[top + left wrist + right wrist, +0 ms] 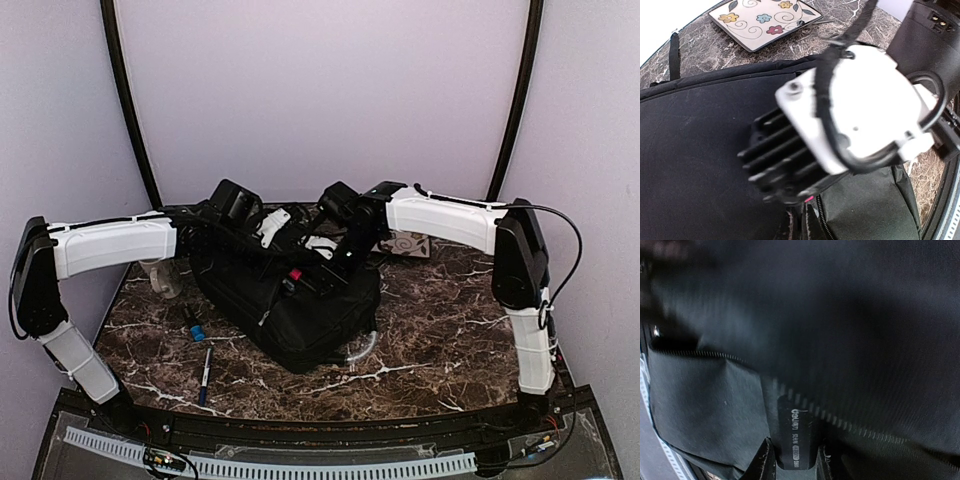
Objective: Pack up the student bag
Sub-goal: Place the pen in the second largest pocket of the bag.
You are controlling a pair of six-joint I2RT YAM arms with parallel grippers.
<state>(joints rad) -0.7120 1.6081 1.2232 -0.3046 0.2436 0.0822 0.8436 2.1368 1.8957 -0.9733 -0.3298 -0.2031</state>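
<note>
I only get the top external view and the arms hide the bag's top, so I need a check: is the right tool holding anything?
Observer: Yes, the right wrist view shows the right tool closed on a black marker with white lettering.
Operator: Where is it relative to the bag?
Observer: Close to a zipper running across the student bag; contact I cannot tell.
Operator: And the left wrist view?
Observer: The right arm's wrist fills it; beyond the bag lies a plate with coloured flowers.
</note>
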